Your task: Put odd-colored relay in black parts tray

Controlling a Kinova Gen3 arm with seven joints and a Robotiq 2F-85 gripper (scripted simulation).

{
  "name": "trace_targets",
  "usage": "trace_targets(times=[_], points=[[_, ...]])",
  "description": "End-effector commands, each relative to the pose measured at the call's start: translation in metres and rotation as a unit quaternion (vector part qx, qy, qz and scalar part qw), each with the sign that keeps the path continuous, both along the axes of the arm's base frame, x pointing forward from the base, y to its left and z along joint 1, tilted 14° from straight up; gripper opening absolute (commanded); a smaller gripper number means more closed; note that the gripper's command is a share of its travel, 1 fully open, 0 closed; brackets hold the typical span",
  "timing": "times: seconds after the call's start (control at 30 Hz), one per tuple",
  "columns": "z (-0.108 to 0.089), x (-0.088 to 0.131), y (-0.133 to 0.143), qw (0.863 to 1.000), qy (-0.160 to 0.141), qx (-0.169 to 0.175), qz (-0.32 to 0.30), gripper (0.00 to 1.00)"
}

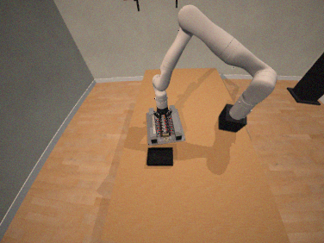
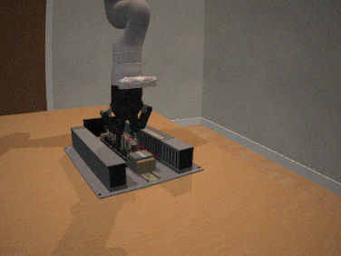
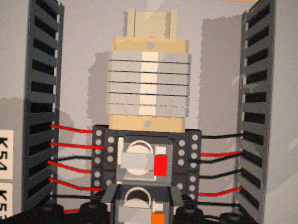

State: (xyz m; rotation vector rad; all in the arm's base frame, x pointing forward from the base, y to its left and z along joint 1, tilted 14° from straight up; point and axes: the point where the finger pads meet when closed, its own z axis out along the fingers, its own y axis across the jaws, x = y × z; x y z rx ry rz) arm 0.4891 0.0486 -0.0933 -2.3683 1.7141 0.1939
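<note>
The relay board (image 1: 165, 127) lies on the table, with a row of relays running down its middle between two dark slotted wire ducts. My gripper (image 1: 163, 113) stands straight down over the far end of the row, the near end in the exterior view (image 2: 123, 133). In the wrist view it is shut on the relay with the orange button (image 3: 158, 218) at the bottom edge, between the fingers. The neighbouring relay has a red button (image 3: 160, 165). I cannot tell if the held relay is lifted clear of its socket. The black parts tray (image 1: 159, 156) lies just in front of the board.
A grey and beige terminal block (image 3: 149, 82) sits beyond the relays on the board. The wire ducts (image 3: 46, 100) flank the row on both sides. The arm's black base (image 1: 232, 121) stands at the right of the table. A black stand (image 1: 309, 84) is on the floor at far right.
</note>
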Motion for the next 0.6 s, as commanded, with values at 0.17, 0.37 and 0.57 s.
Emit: trace_targets(times=[0.17,0.37,0.57], points=[[0.0047,0.0008,-0.0016,1.0,-0.001,-0.001,0.0,0.0],[0.0079,0.0007,-0.0024,1.0,-0.001,-0.001,0.0,0.0],[0.0113,0.0006,-0.0033,1.0,-0.001,-0.001,0.0,0.0]])
